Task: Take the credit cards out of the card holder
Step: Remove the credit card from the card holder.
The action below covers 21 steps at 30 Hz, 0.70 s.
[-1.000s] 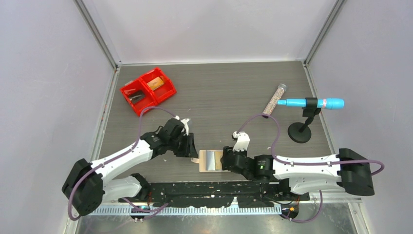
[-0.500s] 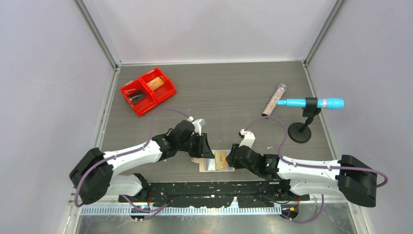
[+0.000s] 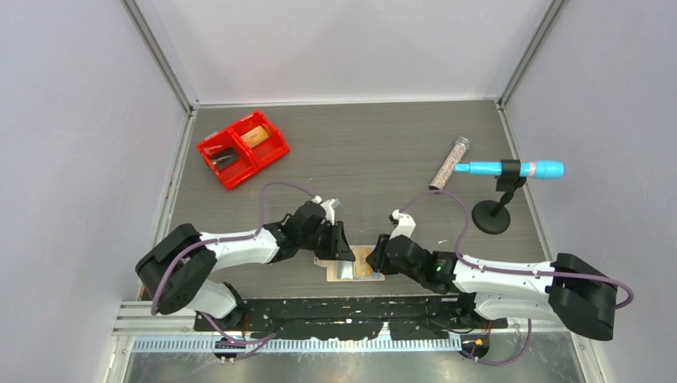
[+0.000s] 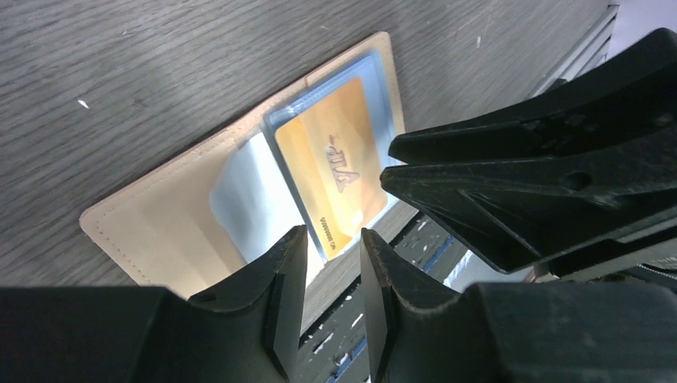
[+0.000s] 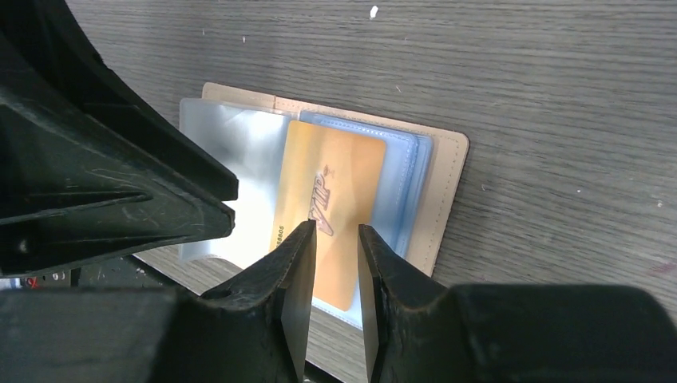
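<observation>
The tan card holder (image 3: 330,273) lies spread open at the table's near edge, with clear blue-tinted sleeves fanned over it. A gold-orange credit card (image 3: 364,262) sits in the top sleeve; no dark grey card shows. My left gripper (image 3: 342,250) is low over the holder's left half, and my right gripper (image 3: 376,255) is over its right half. In the left wrist view the holder (image 4: 160,227), the card (image 4: 335,167) and my left gripper (image 4: 334,237) show. In the right wrist view the holder (image 5: 449,179) and card (image 5: 335,183) lie under my right gripper (image 5: 336,231). Both grippers stand slightly apart, holding nothing.
A red two-compartment bin (image 3: 242,148) stands at the back left. A tube of granules (image 3: 449,163) lies at the right, beside a blue cylinder (image 3: 511,169) on a black stand (image 3: 491,217). The black front rail (image 3: 351,307) runs just below the holder.
My left gripper has moved right, onto the holder. A shiny sleeve has turned over to the left, uncovering the gold-orange card. My right gripper has closed partway.
</observation>
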### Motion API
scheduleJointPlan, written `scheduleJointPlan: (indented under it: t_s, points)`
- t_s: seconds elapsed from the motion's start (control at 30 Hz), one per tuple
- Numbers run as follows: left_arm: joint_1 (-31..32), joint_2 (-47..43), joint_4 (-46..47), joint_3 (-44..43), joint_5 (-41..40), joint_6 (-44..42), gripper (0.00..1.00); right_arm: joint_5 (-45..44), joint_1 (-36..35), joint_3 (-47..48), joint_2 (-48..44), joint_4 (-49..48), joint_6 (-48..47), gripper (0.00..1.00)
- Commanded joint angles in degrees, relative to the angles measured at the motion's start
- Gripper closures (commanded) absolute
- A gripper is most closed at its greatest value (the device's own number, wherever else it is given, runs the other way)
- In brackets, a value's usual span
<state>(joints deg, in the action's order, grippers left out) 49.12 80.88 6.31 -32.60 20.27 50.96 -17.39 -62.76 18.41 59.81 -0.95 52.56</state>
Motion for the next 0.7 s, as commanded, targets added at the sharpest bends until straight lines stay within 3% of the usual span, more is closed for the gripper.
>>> scheduleJointPlan:
  t_s: [0.0, 0.67]
  points:
    - [0.3, 2.8, 6.2, 1.6, -0.7, 1.1, 0.67, -0.2, 0.4, 0.3, 1.8, -2.8, -0.3, 0.67]
    - [0.3, 7.6, 16.7, 4.8, 2.3, 6.1, 0.67, 0.5, 0.4, -2.7, 3.3, -4.0, 3.7, 0.68]
